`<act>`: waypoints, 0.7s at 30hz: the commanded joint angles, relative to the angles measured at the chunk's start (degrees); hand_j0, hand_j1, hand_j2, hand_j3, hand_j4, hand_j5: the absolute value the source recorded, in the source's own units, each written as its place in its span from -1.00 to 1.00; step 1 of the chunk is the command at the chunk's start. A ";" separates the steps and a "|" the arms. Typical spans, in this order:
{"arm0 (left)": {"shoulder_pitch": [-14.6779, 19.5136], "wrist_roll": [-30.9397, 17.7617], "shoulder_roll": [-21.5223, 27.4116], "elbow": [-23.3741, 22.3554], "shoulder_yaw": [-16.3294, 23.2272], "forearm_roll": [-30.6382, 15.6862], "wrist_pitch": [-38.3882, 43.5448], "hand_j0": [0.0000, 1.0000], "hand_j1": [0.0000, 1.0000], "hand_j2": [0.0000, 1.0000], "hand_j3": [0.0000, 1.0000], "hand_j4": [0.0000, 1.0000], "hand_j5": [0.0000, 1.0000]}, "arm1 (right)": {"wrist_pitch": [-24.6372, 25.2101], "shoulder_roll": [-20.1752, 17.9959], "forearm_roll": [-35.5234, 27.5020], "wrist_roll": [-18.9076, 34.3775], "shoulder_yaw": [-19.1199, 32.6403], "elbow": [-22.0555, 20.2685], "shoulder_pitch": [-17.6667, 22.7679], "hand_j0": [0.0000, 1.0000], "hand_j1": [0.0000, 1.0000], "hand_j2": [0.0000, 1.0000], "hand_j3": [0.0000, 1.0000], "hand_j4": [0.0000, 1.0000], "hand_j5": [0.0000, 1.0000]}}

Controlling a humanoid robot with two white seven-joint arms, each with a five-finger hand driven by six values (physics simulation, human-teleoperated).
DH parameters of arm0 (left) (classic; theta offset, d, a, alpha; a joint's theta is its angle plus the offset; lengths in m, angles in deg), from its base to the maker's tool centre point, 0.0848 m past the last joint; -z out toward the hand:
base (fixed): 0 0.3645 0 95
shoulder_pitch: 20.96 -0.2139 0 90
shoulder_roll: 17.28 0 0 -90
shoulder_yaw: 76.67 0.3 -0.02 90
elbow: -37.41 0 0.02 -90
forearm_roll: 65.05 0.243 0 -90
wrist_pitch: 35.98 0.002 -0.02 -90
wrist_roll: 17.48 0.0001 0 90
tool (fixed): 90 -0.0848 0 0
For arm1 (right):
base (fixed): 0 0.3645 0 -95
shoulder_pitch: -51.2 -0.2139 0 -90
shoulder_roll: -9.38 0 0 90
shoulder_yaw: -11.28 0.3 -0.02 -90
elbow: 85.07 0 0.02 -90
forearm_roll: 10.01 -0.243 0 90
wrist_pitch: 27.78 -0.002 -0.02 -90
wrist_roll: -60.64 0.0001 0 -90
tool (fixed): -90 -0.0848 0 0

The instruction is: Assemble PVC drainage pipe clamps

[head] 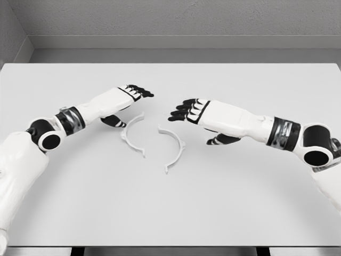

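Clamp halves: two white half-ring pieces lie flat on the white table (pixel 170 213), near its middle. The left clamp half (pixel 131 135) curves with its open side facing right; the right clamp half (pixel 174 149) curves with its open side facing left. The two openings face one another, but the pieces are apart, with bare table between them, and the right one sits slightly nearer the camera. Each piece shows a small tab on the outside of its curve. White parts on a white surface make the edges faint; finer detail at the ends cannot be made out.

Left hand (pixel 128 101): its arm enters from the lower left. The dark fingertips point right, above and just behind the left clamp half. The fingers are extended, the thumb hangs below the palm, and nothing is held. Whether the thumb touches the piece cannot be told.

Right hand (pixel 194 114): its arm enters from the right edge. The fingers point left and are loosely stretched, the thumb shows dark under the wrist, and nothing is held. The hand sits just above and to the right of the right clamp half, apparently clear of it.

Both upper arms are cut off by the picture's edges. The table's front edge runs along the bottom, with dark gaps below it. A grey wall (pixel 170 21) stands behind the table.
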State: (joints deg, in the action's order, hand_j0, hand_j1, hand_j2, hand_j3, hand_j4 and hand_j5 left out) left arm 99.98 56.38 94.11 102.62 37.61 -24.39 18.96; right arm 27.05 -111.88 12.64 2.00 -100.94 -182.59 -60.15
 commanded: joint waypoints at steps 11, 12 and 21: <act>-0.53 -0.04 0.15 2.11 -0.03 0.30 0.07 1.00 1.00 1.00 1.00 1.00 1.00 | 0.17 -3.55 -1.99 1.16 0.25 -3.73 5.54 1.00 1.00 1.00 1.00 1.00 1.00; -0.62 -0.04 0.33 2.46 -0.11 0.21 0.07 1.00 1.00 1.00 1.00 1.00 1.00 | 0.17 -3.28 -1.38 1.16 -1.25 -3.73 5.19 1.00 1.00 1.00 1.00 1.00 1.00; -0.70 -0.04 0.59 2.99 -0.20 0.21 0.07 1.00 1.00 1.00 1.00 1.00 1.00 | 0.17 2.87 5.39 1.16 -8.55 -3.46 2.46 1.00 1.00 1.00 1.00 1.00 1.00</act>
State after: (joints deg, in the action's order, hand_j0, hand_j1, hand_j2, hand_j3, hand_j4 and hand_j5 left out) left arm 99.28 56.32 94.63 105.52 37.44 -23.76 18.94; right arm 27.07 -110.36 17.26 3.16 -108.40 -186.05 -58.13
